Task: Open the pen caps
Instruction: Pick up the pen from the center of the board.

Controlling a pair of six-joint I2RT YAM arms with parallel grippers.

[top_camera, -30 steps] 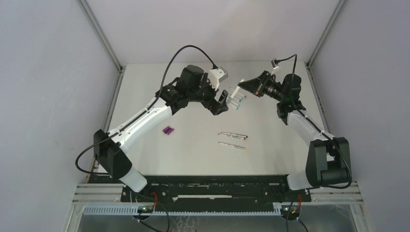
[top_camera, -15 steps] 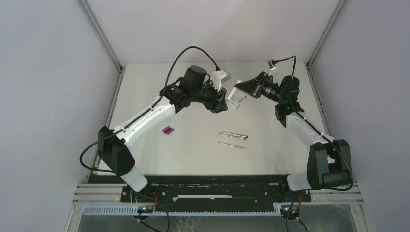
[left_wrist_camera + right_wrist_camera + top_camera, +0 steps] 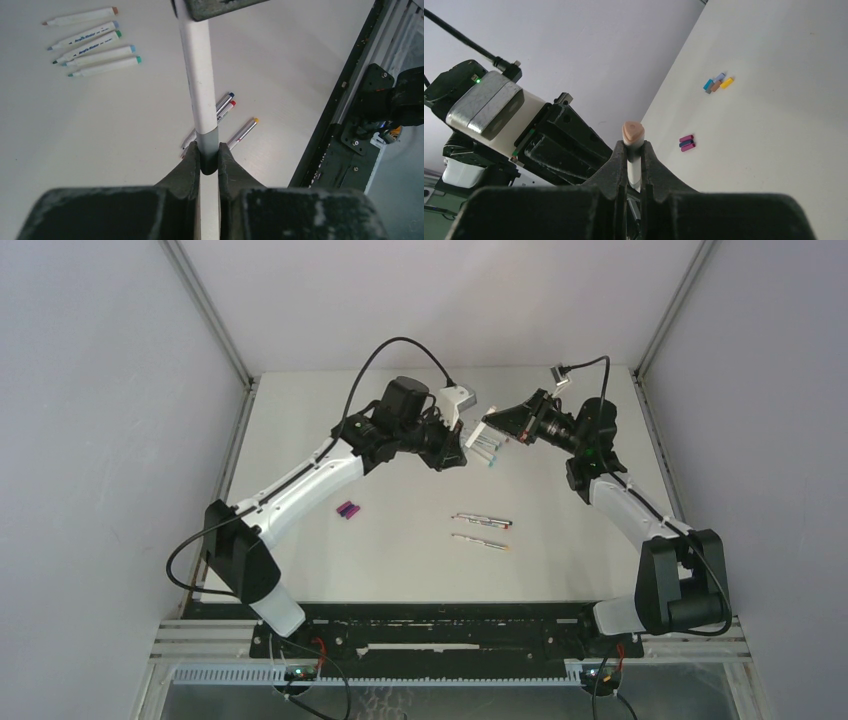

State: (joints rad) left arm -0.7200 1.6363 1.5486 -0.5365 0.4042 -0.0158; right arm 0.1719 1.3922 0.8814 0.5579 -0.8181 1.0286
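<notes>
**Inspector A:** What change is recorded over the last second?

**Inspector B:** The left end effector was noted standing wide open beside the pen a second ago. It has since been moved onto the pen's end and its fingers drawn in. The arms themselves are hardly displaced.

**Inspector A:** What is implied for the task?

**Inspector B:** The grip for the next uncapping is judged to be made. The cap has not yet been pulled off. A straight pull apart along the barrel is expected to be required.

**Inspector A:** State of the left end effector?

**Inspector B:** It is clamped on the grey cap, with a fingertip pressed to either side. The cap is still seated on the white barrel.

**Inspector A:** And the right?

**Inspector B:** The right end effector is closed tight on the same pen's barrel, with the pinkish end left projecting beyond its fingers.

**Inspector A:** Where is the pen held?

**Inspector B:** It is held in the air over the far middle of the worktop, between the two arms. Loose caps are seen lying on the worktop, and a row of pens is laid just below the held one.
</notes>
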